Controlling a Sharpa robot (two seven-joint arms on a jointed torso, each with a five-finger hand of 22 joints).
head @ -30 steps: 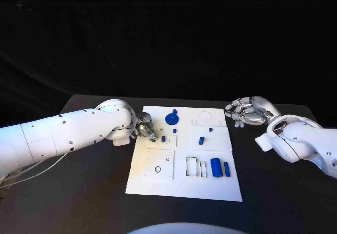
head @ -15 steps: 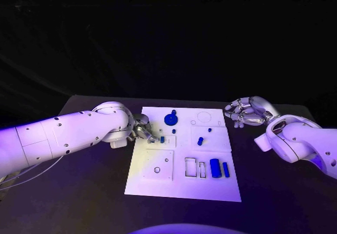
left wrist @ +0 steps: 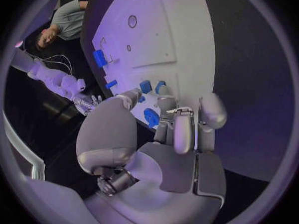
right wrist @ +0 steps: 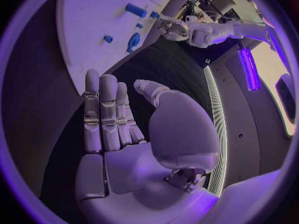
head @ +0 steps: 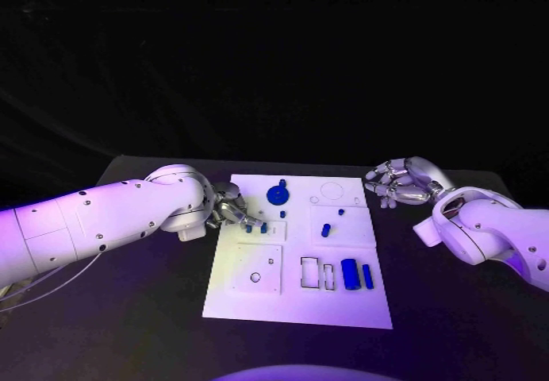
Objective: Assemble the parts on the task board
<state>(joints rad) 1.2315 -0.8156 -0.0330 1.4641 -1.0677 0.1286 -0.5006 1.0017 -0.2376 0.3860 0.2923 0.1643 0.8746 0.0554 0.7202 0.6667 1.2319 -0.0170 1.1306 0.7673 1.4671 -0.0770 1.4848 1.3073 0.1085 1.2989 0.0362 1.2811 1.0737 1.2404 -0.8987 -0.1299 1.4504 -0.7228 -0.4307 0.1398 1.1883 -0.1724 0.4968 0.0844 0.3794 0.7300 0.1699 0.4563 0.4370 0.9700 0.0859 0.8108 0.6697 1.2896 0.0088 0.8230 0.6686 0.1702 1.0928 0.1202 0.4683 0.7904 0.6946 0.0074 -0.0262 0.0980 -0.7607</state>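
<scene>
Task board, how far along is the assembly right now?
Early. Done: possibly the blue round part near the task board's far edge, though seating is unclear. In hand: the left hand reaches at small blue pieces. Left: two blue cylinders lie loose; the right hand holds nothing.

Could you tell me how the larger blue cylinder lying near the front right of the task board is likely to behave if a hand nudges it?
The larger blue cylinder lies on its side on the flat task board, so it would probably roll if pushed sideways. It looks rigid and smooth, so perhaps slippery. Being small, it is likely light.
</scene>
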